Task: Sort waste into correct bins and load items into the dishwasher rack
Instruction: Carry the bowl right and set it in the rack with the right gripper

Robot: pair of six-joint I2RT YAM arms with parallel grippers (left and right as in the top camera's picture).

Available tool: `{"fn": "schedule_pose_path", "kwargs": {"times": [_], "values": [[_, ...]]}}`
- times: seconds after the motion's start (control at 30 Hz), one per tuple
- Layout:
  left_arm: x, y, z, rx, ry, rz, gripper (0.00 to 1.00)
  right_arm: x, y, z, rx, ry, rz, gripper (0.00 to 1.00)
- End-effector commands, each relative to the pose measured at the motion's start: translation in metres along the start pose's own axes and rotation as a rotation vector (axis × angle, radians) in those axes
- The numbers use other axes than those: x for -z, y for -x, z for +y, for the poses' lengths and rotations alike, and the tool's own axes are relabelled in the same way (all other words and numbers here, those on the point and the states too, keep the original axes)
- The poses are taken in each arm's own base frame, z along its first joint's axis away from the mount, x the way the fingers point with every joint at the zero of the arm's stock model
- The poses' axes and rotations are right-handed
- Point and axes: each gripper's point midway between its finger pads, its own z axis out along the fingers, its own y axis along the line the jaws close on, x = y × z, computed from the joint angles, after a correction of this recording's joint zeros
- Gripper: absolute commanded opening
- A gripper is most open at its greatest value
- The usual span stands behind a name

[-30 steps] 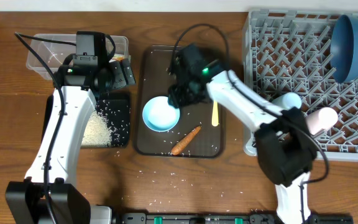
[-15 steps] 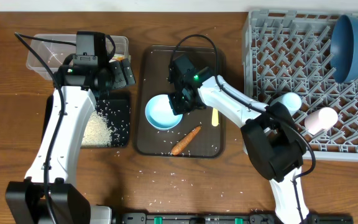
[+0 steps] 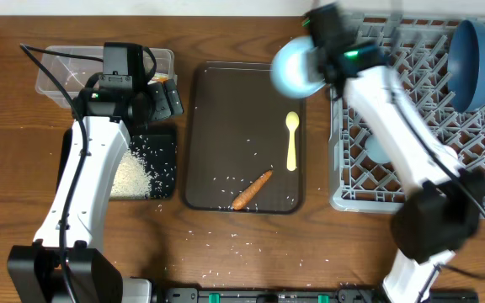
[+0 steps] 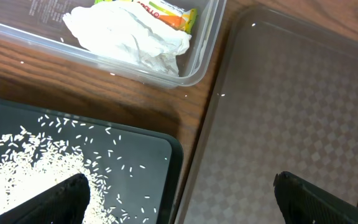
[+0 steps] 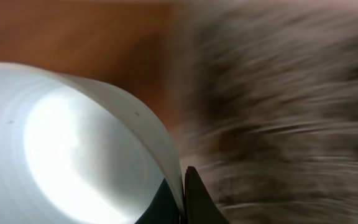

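Bowl: we see the white-and-light-blue bowl (image 3: 296, 67) off every surface and blurred, over the gap between the brown tray's far right corner and the dishwasher rack's far left corner.
Right gripper: the right gripper (image 5: 183, 198) has its fingers pressed together on the bowl's rim, one inside and one outside the wall.
Dishwasher rack: the dishwasher rack (image 3: 478, 160) fills the tabletop's far right corner. The dark blue plate (image 3: 471, 63) stands on edge near its far right corner, and the light blue cup (image 3: 375, 151) shows beside its left edge, partly under the right arm.
Brown tray: the brown tray (image 3: 226, 109) lies at the tabletop's middle. The yellow spoon (image 3: 291, 141) is along its right edge and the carrot stick (image 3: 252, 189) near its near edge, with a few grains between.
Black tray: the black tray (image 3: 165, 164) sits just left of the brown tray and carries a heap of rice (image 3: 131, 177).
Clear tub: the clear tub (image 3: 57, 76) lies beyond the black tray and holds the white tissue (image 4: 129, 34) and the snack wrapper (image 4: 169, 9).
Left gripper: the left gripper (image 4: 179, 199) is spread wide and grips nothing, above the black tray's far right corner.
Tabletop: loose grains (image 3: 226, 244) dot the wood near the front edge.
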Motion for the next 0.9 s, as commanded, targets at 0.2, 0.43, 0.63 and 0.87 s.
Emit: {"fn": "schedule_pose_path", "kwargs": {"times": [0.2,0.43,0.63,0.87], "values": [[0.007,0.002,0.002,0.0,0.004,-0.018,0.97,0.001,0.019,-0.114,0.131,-0.657,-0.065,0.01],[0.007,0.002,0.002,0.0,0.004,-0.018,0.97,-0.02,0.022,-0.155,0.152,-0.827,-0.032,0.01],[0.007,0.002,0.002,0.0,0.004,-0.018,0.97,-0.035,0.033,-0.176,0.215,-0.863,-0.008,0.01],[0.007,0.002,0.002,0.0,0.004,-0.018,0.97,-0.054,0.034,-0.187,0.243,-0.784,0.011,0.01]]}}
